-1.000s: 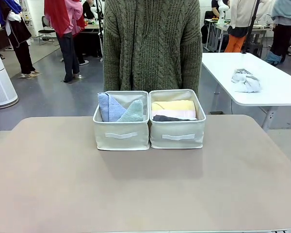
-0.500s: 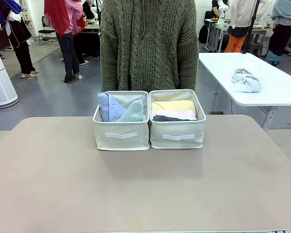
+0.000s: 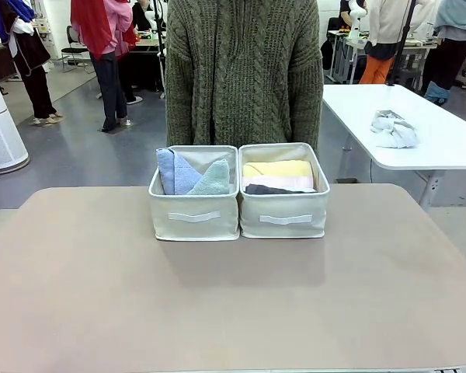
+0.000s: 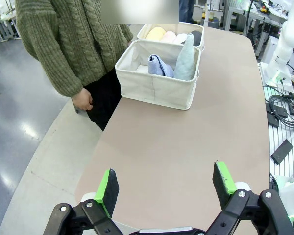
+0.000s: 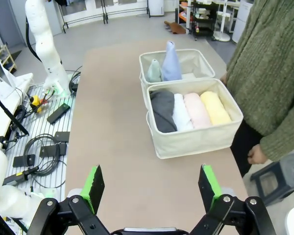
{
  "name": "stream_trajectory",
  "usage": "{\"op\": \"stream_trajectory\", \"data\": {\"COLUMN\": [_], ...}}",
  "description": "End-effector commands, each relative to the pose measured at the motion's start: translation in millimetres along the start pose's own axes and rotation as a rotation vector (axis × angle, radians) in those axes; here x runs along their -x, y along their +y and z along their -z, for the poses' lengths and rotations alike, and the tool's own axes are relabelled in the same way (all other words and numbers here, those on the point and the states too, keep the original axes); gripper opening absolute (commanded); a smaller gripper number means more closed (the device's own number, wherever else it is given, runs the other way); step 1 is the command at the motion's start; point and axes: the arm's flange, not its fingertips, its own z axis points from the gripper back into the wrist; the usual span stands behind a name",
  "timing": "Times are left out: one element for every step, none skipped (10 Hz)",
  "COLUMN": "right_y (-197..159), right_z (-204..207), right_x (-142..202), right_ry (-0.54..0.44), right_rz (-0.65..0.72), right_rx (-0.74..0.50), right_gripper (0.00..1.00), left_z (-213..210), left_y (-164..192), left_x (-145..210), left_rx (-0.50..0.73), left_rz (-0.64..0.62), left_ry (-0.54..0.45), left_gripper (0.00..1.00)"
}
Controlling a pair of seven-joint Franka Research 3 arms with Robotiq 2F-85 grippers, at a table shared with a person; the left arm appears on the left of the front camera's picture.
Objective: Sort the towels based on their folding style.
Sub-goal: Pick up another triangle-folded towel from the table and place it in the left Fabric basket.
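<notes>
Two cream fabric bins stand side by side at the table's far edge. The left bin (image 3: 194, 214) holds the light blue cone (image 3: 172, 172) and the pale teal cone (image 3: 214, 179). The right bin (image 3: 284, 217) holds the rolls: yellow (image 3: 277, 168), pale pink (image 5: 196, 109), white (image 5: 179, 111) and dark grey (image 5: 162, 110). My left gripper (image 4: 166, 185) hangs open over the table's left end, far from the bins. My right gripper (image 5: 151, 184) hangs open over the right end, with nothing between its fingers.
A person in a green knit sweater (image 3: 243, 74) stands right behind the bins, hands (image 4: 83, 100) down at the sides. A lumpy grey-white rag (image 3: 393, 129) lies on a white table (image 3: 435, 140) at the back right. The brown table (image 3: 233, 303) spreads wide before the bins.
The person has swayed slightly from side to side behind the bins. The bins and towels have not moved.
</notes>
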Motion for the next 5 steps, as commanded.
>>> {"op": "stream_trajectory", "data": {"right_y": [-0.5,-0.5,-0.5,-0.5,-0.5], "right_z": [1.2,1.2,1.2,1.2,1.2], "right_x": [0.4,0.4,0.4,0.4,0.4], "right_ry": [0.012,0.012,0.012,0.012,0.012], "right_rz": [0.012,0.012,0.012,0.012,0.012], "right_rx": [0.0,0.0,0.0,0.0,0.0], "right_gripper": [1.0,1.0,1.0,1.0,1.0], "left_z": [-0.1,-0.1,-0.1,-0.1,-0.1], "left_y": [-1.7,-1.7,-1.7,-1.7,-1.7], "left_x": [-0.9,-0.9,-0.9,-0.9,-0.9], "left_rx": [-0.003,-0.003,-0.003,-0.003,-0.003], "left_rz": [0.001,0.001,0.001,0.001,0.001], "left_ry": [0.002,0.002,0.002,0.002,0.002], "left_gripper": [1.0,1.0,1.0,1.0,1.0]}}
